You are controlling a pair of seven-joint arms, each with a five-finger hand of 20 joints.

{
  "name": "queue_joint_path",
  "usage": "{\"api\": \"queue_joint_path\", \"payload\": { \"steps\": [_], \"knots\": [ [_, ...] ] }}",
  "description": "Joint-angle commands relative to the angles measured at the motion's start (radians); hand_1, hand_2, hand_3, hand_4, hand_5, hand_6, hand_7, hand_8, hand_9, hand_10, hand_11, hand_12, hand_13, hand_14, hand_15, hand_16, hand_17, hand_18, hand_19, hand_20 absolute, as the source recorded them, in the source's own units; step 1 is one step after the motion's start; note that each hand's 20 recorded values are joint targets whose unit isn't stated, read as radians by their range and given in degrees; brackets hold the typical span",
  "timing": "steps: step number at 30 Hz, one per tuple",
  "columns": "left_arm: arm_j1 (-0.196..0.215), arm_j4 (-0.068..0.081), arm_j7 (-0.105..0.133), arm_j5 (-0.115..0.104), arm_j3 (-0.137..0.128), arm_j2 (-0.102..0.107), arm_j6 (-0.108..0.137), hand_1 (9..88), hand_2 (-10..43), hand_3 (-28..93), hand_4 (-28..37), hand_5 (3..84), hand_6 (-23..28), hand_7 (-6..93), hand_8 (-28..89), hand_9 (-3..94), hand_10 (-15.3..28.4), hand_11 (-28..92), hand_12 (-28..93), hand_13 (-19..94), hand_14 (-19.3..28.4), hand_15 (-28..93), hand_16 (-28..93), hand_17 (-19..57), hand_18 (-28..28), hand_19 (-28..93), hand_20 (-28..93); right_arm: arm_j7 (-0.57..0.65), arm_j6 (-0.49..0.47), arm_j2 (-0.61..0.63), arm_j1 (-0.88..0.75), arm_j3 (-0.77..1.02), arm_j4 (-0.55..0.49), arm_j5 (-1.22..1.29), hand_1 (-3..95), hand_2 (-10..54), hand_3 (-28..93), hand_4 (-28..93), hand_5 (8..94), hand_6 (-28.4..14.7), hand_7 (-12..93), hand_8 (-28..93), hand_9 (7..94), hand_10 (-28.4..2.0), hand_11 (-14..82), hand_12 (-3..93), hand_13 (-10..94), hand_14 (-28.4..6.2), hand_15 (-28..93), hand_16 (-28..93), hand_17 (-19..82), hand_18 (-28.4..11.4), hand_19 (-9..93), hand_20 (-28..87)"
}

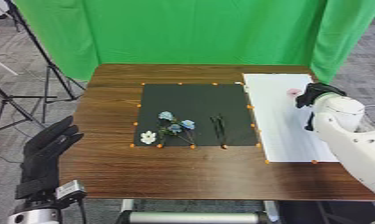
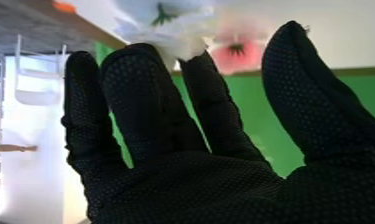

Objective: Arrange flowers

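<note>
Three blue flowers [image 1: 175, 128] lay by the black mat's [image 1: 188, 102] near-left corner, a pink flower [image 1: 294, 92] by the white sheet's [image 1: 286, 130] far-right. Left hand [image 1: 48, 152]: open, empty; right hand [image 1: 318, 93]: open, white petals [image 2: 185, 40] at its fingertips. Placement seemed underway, next requiring gentle withdrawal.

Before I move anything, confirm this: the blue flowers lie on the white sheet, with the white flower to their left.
Not right: the head view shows the blue flowers on the black sheet, not the white sheet. The white flower is indeed to their left.
</note>
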Motion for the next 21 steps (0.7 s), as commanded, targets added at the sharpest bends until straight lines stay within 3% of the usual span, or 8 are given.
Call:
{"api": "queue_joint_path", "payload": {
  "steps": [1, 7, 11, 17, 21],
  "knots": [
    [0.016, -0.010, -0.002, 0.003, -0.009, -0.014, -0.009, 26.6, 3.3, 83, -18.8, 41.1, 10.8, 16.1, -11, 34.7, 19.9, 38, 7, 26, 27.3, 66, -18, -10.0, 21.4, 58, 5, 0.016, -0.023, -0.006, -0.038, 0.024, 0.018, -0.010, 26.5, 0.0, 87, -24, 47.9, -7.9, 15, -11, 50.1, -20.8, 17.5, 15.2, 61, -12.3, 83, 13, 20, -23.3, 84, 6],
    [0.012, -0.009, -0.002, 0.001, -0.006, -0.007, -0.007, 26.7, 3.3, 83, -18.9, 41.2, 10.8, 16.0, -11, 34.7, 19.9, 38, 7, 26, 27.3, 66, -18, -10.0, 21.4, 58, 5, 0.017, 0.037, 0.006, -0.032, -0.017, 0.032, -0.050, 32.3, -2.0, 87, -26, 50.7, -7.6, 16, -12, 56.3, -18.1, 22.7, 15.6, 64, -10.6, 83, 13, 22, -22.3, 84, 5],
    [0.008, -0.008, -0.006, 0.005, -0.004, -0.009, -0.009, 26.5, 3.3, 83, -18.7, 41.2, 10.9, 16.0, -11, 34.7, 19.9, 38, 7, 26, 27.3, 66, -18, -10.0, 21.4, 58, 5, 0.031, 0.100, 0.020, -0.023, -0.062, 0.042, -0.071, 40.4, -4.5, 85, -28, 57.5, -5.5, 21, -13, 65.9, -14.1, 30.4, 16.7, 68, -8.0, 81, 14, 25, -20.9, 86, 2],
    [0.011, -0.009, -0.003, 0.003, -0.004, -0.008, -0.006, 26.7, 3.3, 83, -18.7, 41.3, 10.9, 16.0, -11, 34.7, 20.0, 38, 7, 26, 27.4, 66, -18, -10.0, 21.4, 58, 5, 0.030, 0.201, 0.044, -0.010, -0.126, 0.060, -0.103, 52.4, -7.5, 76, -28, 70.0, -1.3, 34, -3, 84.8, -6.0, 19.9, 35.1, 77, -4.1, 76, 17, 30, -19.2, 88, -4],
    [0.011, -0.009, -0.009, 0.009, -0.005, -0.012, -0.010, 26.7, 3.3, 83, -18.7, 41.3, 10.9, 16.1, -11, 34.7, 20.0, 38, 7, 26, 27.3, 66, -18, -10.0, 21.4, 58, 5, 0.047, 0.196, 0.050, -0.005, -0.138, 0.041, -0.120, 54.8, -7.8, 76, -28, 74.3, -0.5, 34, -2, 87.2, -5.1, 22.6, 35.1, 80, -2.8, 74, 18, 31, -18.8, 89, -4]
  ]
}}
